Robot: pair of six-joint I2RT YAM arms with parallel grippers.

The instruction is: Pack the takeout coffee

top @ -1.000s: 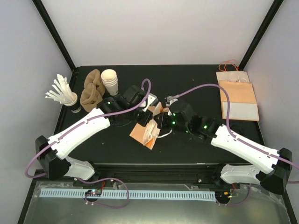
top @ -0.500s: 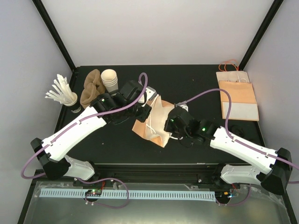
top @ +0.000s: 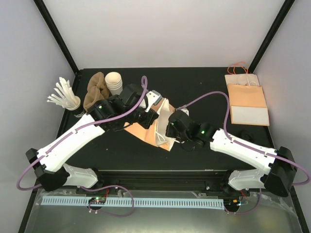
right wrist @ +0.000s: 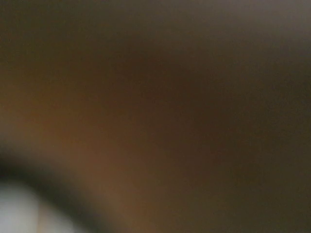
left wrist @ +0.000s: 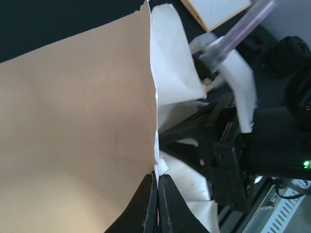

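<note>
Left wrist view has the left tool (left wrist: pixel 156 191) clamped on the bag (left wrist: pixel 73 121) rim; the right tool (top: pixel 168 130) (clenched, at three o'clock) should widen it gently.

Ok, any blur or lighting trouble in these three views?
Top external: sharp and evenly lit, the bag plain to see. Left wrist: slightly soft, though the left hand pinching the bag's edge reads well; the cable behind is smeared. Right wrist: wholly out of focus, a dark brown blur with nothing recognisable.
</note>
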